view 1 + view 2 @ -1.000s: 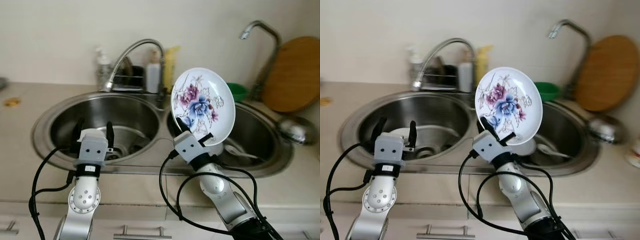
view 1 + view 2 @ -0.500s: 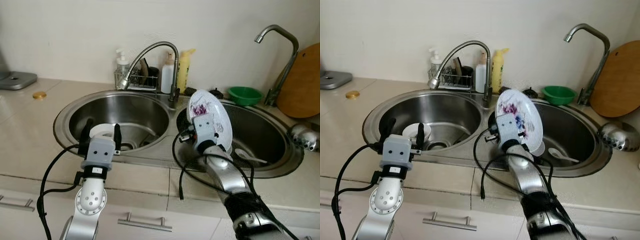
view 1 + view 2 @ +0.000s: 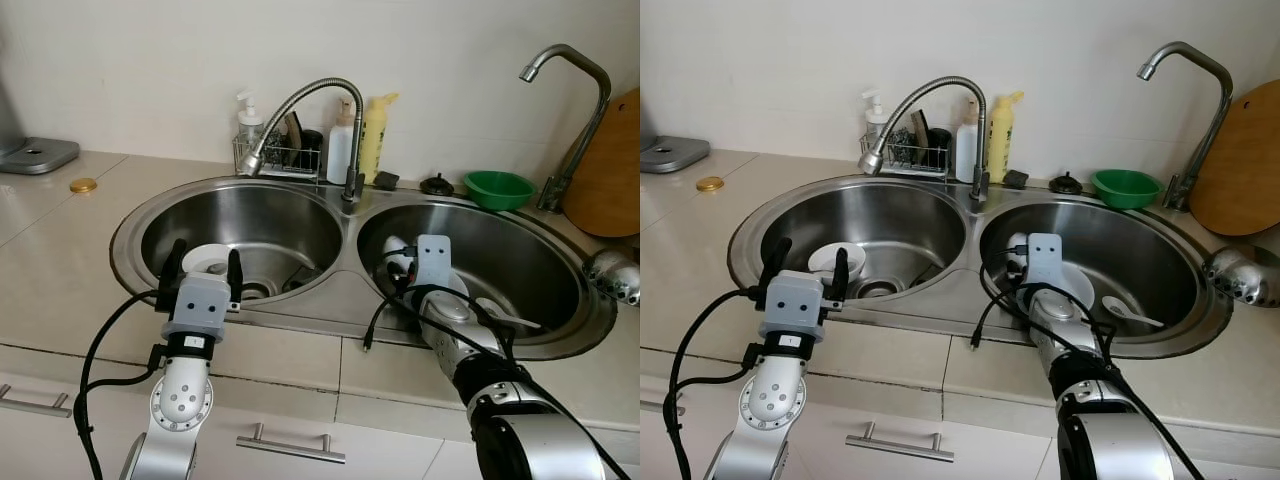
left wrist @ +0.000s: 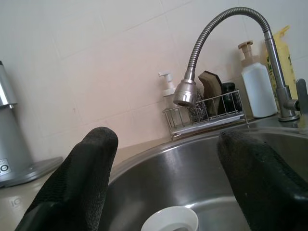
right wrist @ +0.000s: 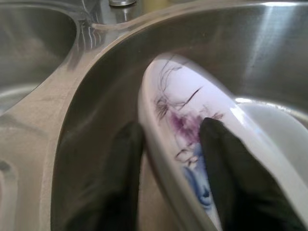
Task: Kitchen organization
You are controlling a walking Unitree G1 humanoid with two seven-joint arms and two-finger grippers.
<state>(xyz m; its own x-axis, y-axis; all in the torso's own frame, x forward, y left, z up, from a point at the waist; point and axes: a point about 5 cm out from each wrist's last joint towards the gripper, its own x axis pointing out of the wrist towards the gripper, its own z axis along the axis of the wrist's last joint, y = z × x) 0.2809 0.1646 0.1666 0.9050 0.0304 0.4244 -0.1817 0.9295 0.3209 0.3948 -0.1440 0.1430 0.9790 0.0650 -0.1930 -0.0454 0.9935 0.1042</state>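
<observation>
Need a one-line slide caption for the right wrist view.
Right gripper holds the floral plate on edge inside the right sink basin.

Even soft daylight, steel sink (image 3: 330, 290) glare, blurred right wrist view.

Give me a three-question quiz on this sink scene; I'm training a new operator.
1. True or false: the left gripper is shut on a bowl.
2. Which basin is the right gripper in? A) left B) right
3. What does the right gripper hold?

Key: 1. False; it is open, above the left basin. 2. B, the right basin. 3. The floral plate, pinched by its rim.
</observation>
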